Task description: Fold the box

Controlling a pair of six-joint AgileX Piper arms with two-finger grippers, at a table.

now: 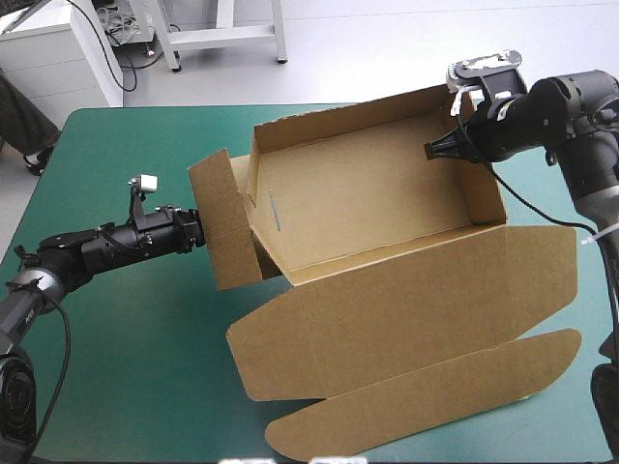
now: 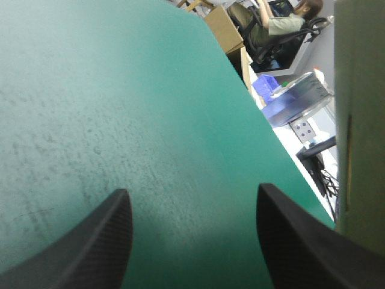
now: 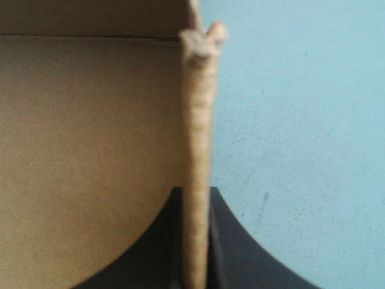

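The brown box point(image 1: 368, 193) stands as an open tray in the middle of the table, walls raised. Its lid point(image 1: 416, 300) lies flat toward the near edge, with a rounded tuck flap point(image 1: 426, 401). My right gripper point(image 1: 433, 150) is shut on the box's right wall near the far corner; in the right wrist view the wall's edge point(image 3: 197, 120) runs up between the fingers of this gripper point(image 3: 195, 195). My left gripper point(image 1: 196, 230) sits just outside the left end flap point(image 1: 224, 217). It is open point(image 2: 192, 191) over bare cover, the flap's board point(image 2: 360, 120) beside one finger.
Teal-green cover point(image 1: 116, 329) shows left of the box and along the far edge point(image 1: 155, 126). The lid and its flap reach close to the table's near edge and right edge.
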